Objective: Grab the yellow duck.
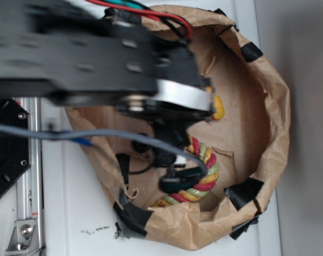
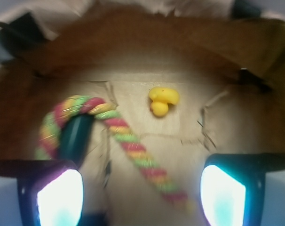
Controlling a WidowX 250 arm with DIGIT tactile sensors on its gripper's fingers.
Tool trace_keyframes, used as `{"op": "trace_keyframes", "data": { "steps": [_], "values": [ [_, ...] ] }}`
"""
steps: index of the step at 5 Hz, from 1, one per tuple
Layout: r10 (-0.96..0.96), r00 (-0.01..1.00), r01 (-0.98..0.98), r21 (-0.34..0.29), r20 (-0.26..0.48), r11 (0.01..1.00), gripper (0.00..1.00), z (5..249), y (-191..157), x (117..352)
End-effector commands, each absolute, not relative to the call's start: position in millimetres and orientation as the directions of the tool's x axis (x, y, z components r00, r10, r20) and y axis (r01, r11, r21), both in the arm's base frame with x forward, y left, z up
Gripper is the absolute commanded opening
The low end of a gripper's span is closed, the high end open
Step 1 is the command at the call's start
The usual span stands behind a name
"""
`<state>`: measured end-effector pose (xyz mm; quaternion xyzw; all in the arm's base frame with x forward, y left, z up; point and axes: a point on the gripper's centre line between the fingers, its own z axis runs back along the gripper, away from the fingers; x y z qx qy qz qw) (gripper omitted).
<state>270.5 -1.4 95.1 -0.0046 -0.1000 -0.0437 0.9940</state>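
The yellow duck [image 2: 162, 100] lies on the paper bin's [image 1: 273, 133] floor, ahead of the wide, empty tool [image 2: 141, 188]. A twisted rope [image 2: 133, 146] crosses between them, seemingly just beside the duck.

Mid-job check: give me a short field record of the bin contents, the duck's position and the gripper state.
container: brown paper-lined bin with black tape patches
target: small glossy yellow rubber duck, lying free on the bin floor
other item: twisted red, green and yellow rope, curled beside the duck, not touching it
gripper: gripper open, empty, duck ahead of the fingers
duck grasped: no
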Motion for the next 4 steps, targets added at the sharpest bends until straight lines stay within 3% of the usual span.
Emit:
{"op": "trace_keyframes", "data": {
  "steps": [1,2,4],
  "values": [
    [-0.214,0.96,0.226,-0.048,0.181,0.973,1.0,73,6,323],
    [-0.219,0.955,0.225,-0.008,0.2,0.974,1.0,72,-5,325],
    [-0.236,0.962,0.228,0.066,0.14,0.971,1.0,43,-29,321]
  ]
}}
